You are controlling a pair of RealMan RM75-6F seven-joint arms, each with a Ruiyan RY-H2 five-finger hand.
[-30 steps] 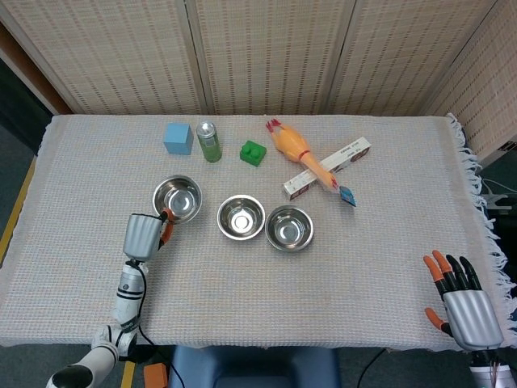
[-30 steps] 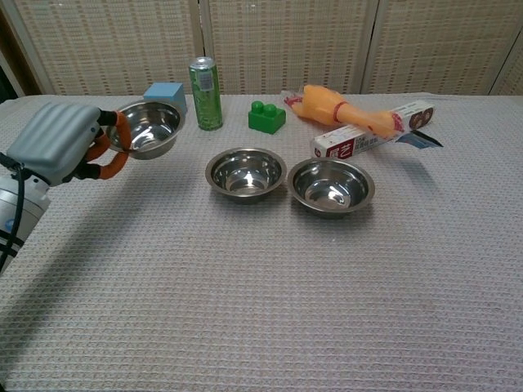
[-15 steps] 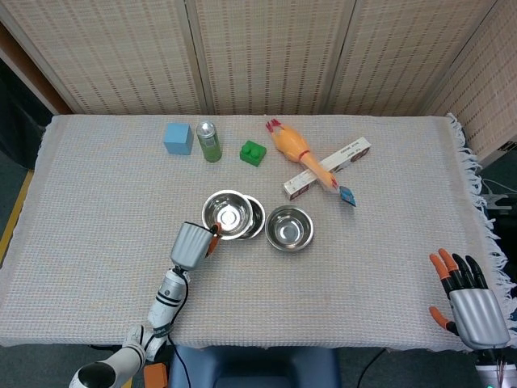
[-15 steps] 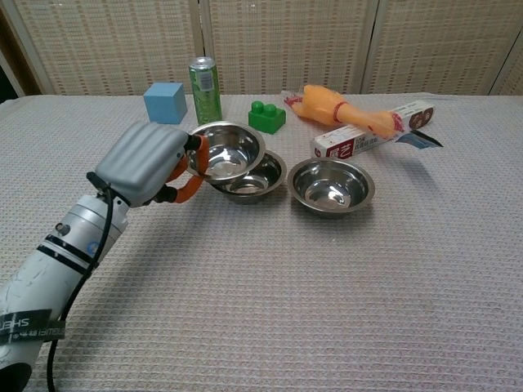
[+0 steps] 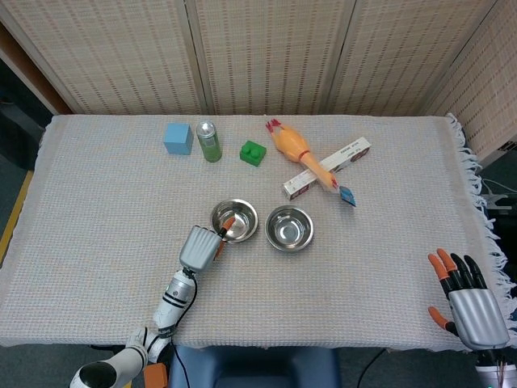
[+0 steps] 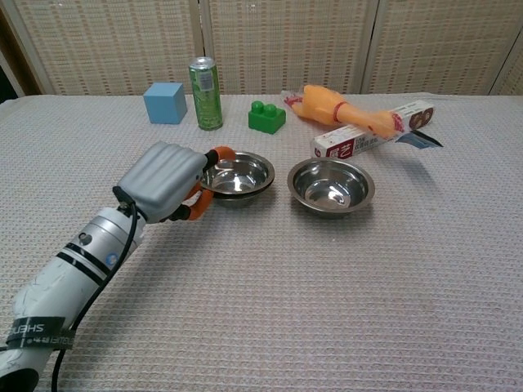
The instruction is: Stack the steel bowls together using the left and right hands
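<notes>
Two steel bowls sit nested as one stack [image 5: 237,219] [image 6: 240,175] at the table's middle. My left hand [image 5: 199,246] [image 6: 166,181] is at the stack's left rim and still pinches the upper bowl, one orange fingertip inside it and the rest outside. A single steel bowl [image 5: 289,228] [image 6: 330,184] stands just right of the stack, apart from it. My right hand [image 5: 467,303] hovers at the front right corner of the table with its fingers spread and nothing in it; the chest view does not show it.
Along the back stand a blue cube [image 5: 178,137] [image 6: 164,102], a green can [image 5: 208,141] [image 6: 205,82] and a green block [image 5: 253,153] [image 6: 267,117]. A rubber chicken [image 5: 297,152] [image 6: 339,109] lies across a long box [image 5: 327,167] [image 6: 372,130].
My left hand carried the left bowl to the right and lowered it into the middle bowl; the two now sit nested. The right hand barely moved.
</notes>
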